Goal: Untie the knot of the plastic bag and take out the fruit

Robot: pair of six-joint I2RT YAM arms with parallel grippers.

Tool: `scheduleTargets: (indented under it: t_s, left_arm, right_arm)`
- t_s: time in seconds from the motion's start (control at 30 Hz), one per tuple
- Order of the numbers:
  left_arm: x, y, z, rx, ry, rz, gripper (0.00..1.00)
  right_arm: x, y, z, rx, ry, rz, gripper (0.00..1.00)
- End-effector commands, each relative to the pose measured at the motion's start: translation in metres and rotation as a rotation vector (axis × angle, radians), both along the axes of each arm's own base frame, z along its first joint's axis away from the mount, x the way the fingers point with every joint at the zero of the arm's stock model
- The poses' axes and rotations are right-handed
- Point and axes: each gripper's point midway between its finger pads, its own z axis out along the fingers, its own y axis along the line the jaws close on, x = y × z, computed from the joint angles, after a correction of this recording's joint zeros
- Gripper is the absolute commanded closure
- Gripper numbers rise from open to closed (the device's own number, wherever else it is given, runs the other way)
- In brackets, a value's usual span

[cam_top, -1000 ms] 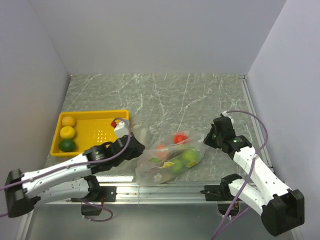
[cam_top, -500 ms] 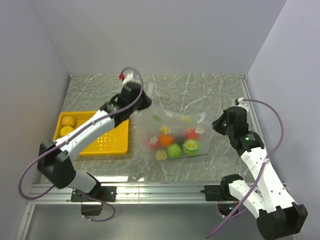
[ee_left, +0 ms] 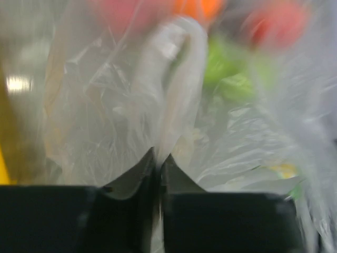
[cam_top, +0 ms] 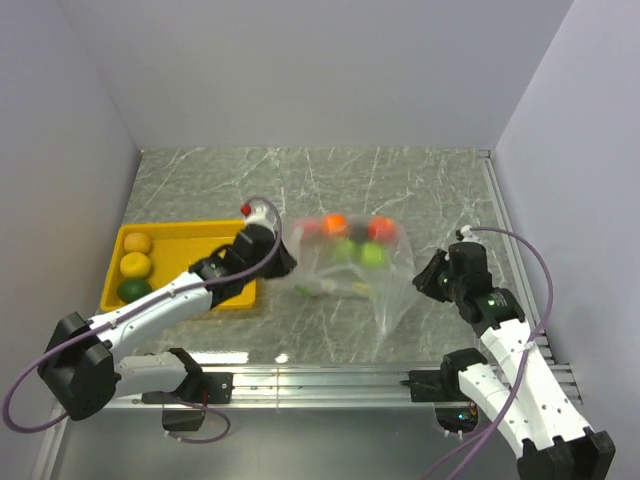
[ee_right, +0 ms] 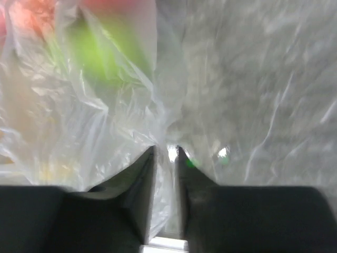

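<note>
The plastic bag [cam_top: 350,288] hangs stretched between my two grippers over the table's middle. The fruit is bunched at its far end: orange [cam_top: 335,223], red [cam_top: 380,228], pink [cam_top: 310,230], dark purple [cam_top: 355,234] and two light green [cam_top: 372,255]. My left gripper [cam_top: 285,263] is shut on the bag's left edge; its wrist view shows the jaws pinching film [ee_left: 158,158], with blurred fruit [ee_left: 226,74] beyond. My right gripper [cam_top: 425,278] is slightly open on the bag's right side, film between its jaws [ee_right: 166,152]. I cannot make out the knot.
The yellow tray [cam_top: 180,232] lies at the left, partly under my left arm. It holds two yellow fruits [cam_top: 136,254] and a dark green one [cam_top: 134,290]. Grey walls stand close on the left, back and right. A metal rail [cam_top: 330,385] runs along the near edge.
My left gripper has swung from high at the back down and nearer with the bag's edge. The fruit has slid to the bag's far end. My right gripper has moved slightly nearer.
</note>
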Motion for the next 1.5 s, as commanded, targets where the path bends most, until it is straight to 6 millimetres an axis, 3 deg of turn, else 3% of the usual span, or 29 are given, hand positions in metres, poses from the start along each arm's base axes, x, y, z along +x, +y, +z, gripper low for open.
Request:
scheduleTargets:
  t_s: [0.0,0.03,0.07,0.13,0.17,0.2,0.23,0.27,0.37,0.4,0.57,0.63,1.0,1.13,1.17,1.2,1.27,1.37,1.47]
  left_arm:
    - [-0.026,-0.002,-0.01,-0.025,0.009,-0.009,0.83]
    - [-0.03,-0.002,-0.012,-0.023,0.004,-0.009,0.8]
    - [-0.032,0.003,-0.007,-0.037,-0.012,0.01,0.78]
    - [-0.035,0.008,-0.006,-0.046,-0.021,0.027,0.66]
    - [-0.034,0.01,0.005,-0.071,-0.053,0.039,0.58]
    - [-0.035,0.012,0.009,-0.076,-0.068,0.038,0.44]
    - [-0.035,0.013,0.014,-0.08,-0.088,0.036,0.43]
    - [-0.035,0.015,0.022,-0.081,-0.107,0.042,0.36]
    - [-0.038,0.014,0.048,-0.073,-0.169,0.013,0.21]
    - [-0.039,0.013,0.06,-0.069,-0.194,0.002,0.19]
    - [-0.065,0.001,0.088,-0.035,-0.326,-0.144,0.19]
    - [-0.073,-0.005,0.089,-0.045,-0.35,-0.194,0.19]
    - [-0.08,0.008,0.094,-0.039,-0.345,-0.18,0.2]
    - [-0.088,0.006,0.086,-0.033,-0.313,-0.23,0.2]
    - [-0.097,0.002,0.08,-0.038,-0.283,-0.272,0.19]
    - [-0.103,0.004,0.071,-0.023,-0.245,-0.295,0.19]
    - [-0.122,0.004,0.057,-0.048,-0.169,-0.35,0.19]
    - [-0.146,0.008,0.052,-0.101,-0.141,-0.419,0.18]
    - [-0.157,0.005,0.084,-0.19,-0.256,-0.492,0.18]
  right_arm:
    - [-0.008,0.013,0.028,-0.042,-0.045,0.137,0.61]
    - [-0.008,0.017,0.038,-0.062,-0.067,0.177,0.46]
    - [-0.003,0.021,0.067,-0.069,-0.132,0.208,0.42]
    - [0.001,0.026,0.084,-0.133,-0.148,0.287,0.34]
    - [0.002,0.037,0.109,-0.165,-0.206,0.358,0.32]
    - [0.007,0.047,0.109,-0.189,-0.192,0.41,0.31]
    - [0.01,0.056,0.124,-0.203,-0.224,0.453,0.3]
    - [0.006,0.072,0.124,-0.234,-0.233,0.552,0.3]
    - [0.002,0.106,0.111,-0.326,-0.206,0.73,0.28]
    - [0.006,0.11,0.098,-0.392,-0.175,0.744,0.27]
    - [-0.003,0.133,0.057,-0.526,-0.108,0.889,0.27]
    - [-0.007,0.139,0.044,-0.554,-0.09,0.922,0.27]
    - [0.015,0.144,0.005,-0.655,-0.041,0.891,0.34]
    - [0.029,0.146,0.008,-0.687,-0.069,0.832,0.47]
    - [0.035,0.147,0.009,-0.692,-0.074,0.807,0.57]
    - [0.042,0.142,0.014,-0.721,-0.087,0.764,0.78]
    - [0.056,0.144,0.034,-0.71,-0.127,0.698,0.95]
    - [0.076,0.143,0.061,-0.653,-0.169,0.606,1.0]
    - [0.086,0.144,0.069,-0.601,-0.163,0.577,1.0]
